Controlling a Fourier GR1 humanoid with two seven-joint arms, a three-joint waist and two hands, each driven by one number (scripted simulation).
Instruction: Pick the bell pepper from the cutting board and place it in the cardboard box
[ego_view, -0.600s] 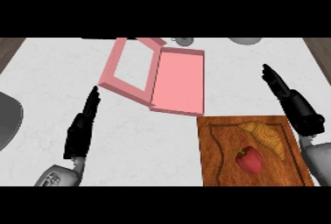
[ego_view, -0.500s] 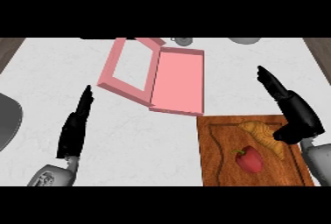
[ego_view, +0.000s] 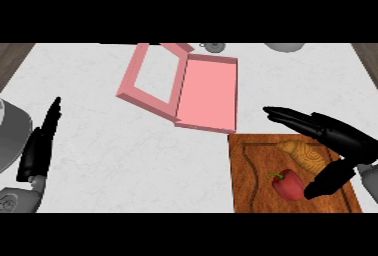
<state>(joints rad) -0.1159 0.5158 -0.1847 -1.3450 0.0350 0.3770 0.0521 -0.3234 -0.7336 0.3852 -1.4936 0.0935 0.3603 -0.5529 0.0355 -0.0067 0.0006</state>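
Note:
A red bell pepper (ego_view: 288, 184) with a green stem lies on the wooden cutting board (ego_view: 255, 170) at the lower right. My right hand (ego_view: 332, 137) hovers over the board, open, its fingers stretched to the left and its thumb hanging down just right of the pepper. The box (ego_view: 184, 87) is pink, open, with its lid folded out, and sits at the upper middle of the counter. My left hand (ego_view: 43, 142) stands open at the left edge, fingers up.
A croissant (ego_view: 301, 152) lies on the board just behind the pepper, partly under my right hand. A grey round object (ego_view: 9, 135) sits at the far left edge. Small grey items (ego_view: 284, 46) stand along the back edge.
My right hand has swung in from the right edge to above the board, fingers turned leftward and thumb lowered beside the pepper. The left hand has drifted slightly left.

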